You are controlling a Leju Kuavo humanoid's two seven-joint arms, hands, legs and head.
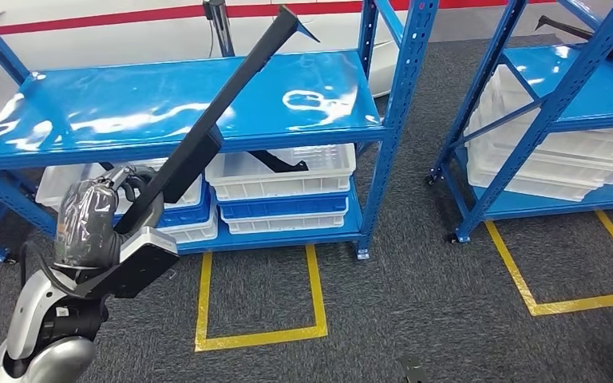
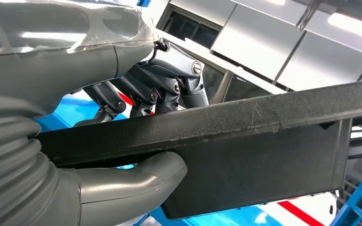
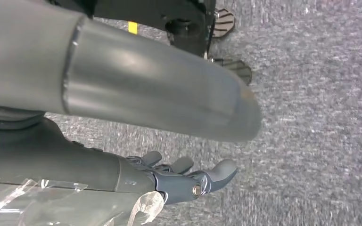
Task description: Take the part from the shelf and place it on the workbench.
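A long black bar-shaped part [image 1: 223, 104] slants up from lower left across the front of the blue shelf [image 1: 168, 104]. My left hand [image 1: 108, 209] grips it near its lower, wider end. In the left wrist view the thumb [image 2: 136, 181] presses one side of the part [image 2: 264, 141] and the dark fingers [image 2: 155, 92] wrap the other. My right hand [image 3: 169, 176] hangs over grey carpet, fingers apart and holding nothing.
White and blue bins [image 1: 283, 187] fill the shelf's lower level, one with another black part [image 1: 279, 163] inside. A second blue shelf [image 1: 559, 96] with white trays stands at the right. Yellow floor lines [image 1: 259, 335] mark the grey carpet.
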